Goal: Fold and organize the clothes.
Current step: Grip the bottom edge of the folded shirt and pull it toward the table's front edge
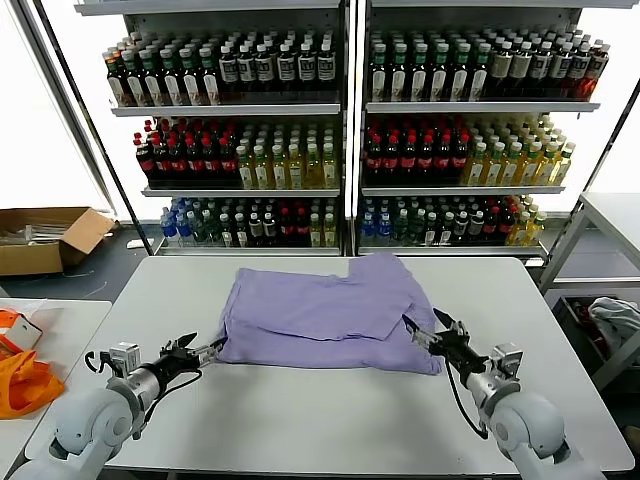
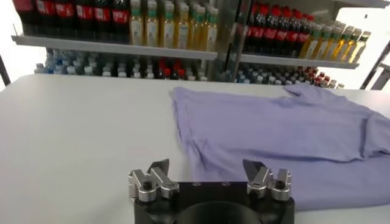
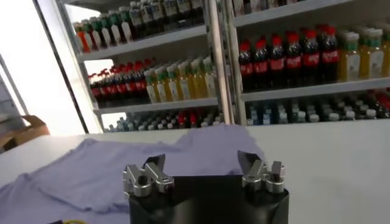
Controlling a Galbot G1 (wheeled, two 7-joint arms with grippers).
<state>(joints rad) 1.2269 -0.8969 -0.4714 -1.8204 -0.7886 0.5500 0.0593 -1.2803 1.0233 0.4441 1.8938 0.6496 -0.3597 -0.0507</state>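
Observation:
A lavender T-shirt (image 1: 325,310) lies folded on the white table (image 1: 330,420), one sleeve sticking out at its far right side. No print shows. My left gripper (image 1: 195,352) is open and empty, just off the shirt's near left corner. In the left wrist view the gripper (image 2: 207,170) faces the shirt (image 2: 286,140). My right gripper (image 1: 428,332) is open and empty, over the shirt's near right corner. In the right wrist view the gripper (image 3: 204,164) points across the shirt (image 3: 152,164).
Shelves of bottled drinks (image 1: 340,130) stand behind the table. A cardboard box (image 1: 45,238) sits on the floor at the left. An orange fabric item (image 1: 22,380) lies on a side table at the left. A grey-white bundle (image 1: 615,318) lies at the right.

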